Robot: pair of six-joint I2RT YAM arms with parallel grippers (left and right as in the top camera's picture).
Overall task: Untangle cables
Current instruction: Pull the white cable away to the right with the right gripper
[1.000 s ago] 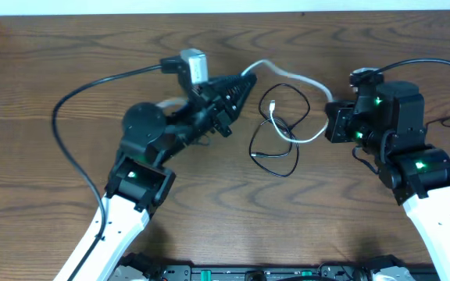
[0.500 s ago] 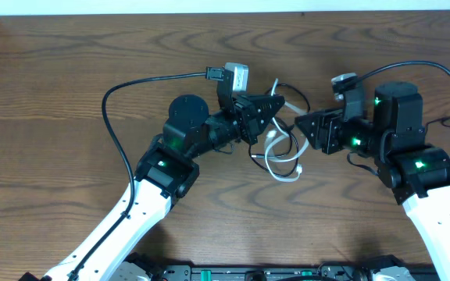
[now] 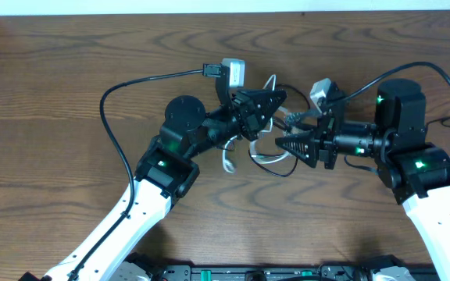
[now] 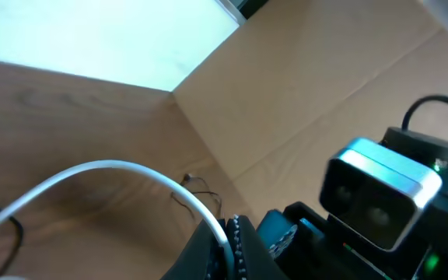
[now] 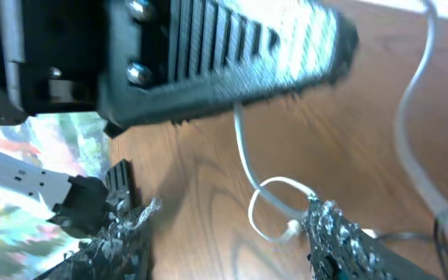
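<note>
Your left gripper sat mid-table toward the far side, clenched on the white cable, which arched out from between its fingertips in the left wrist view. Just near of it, the rest of the white cable hung in loose loops above the table, over the black cable between your two grippers. Your right gripper pointed left into the loops, jaws released, grasping nothing, with a small white loop lying between its spread fingers.
</note>
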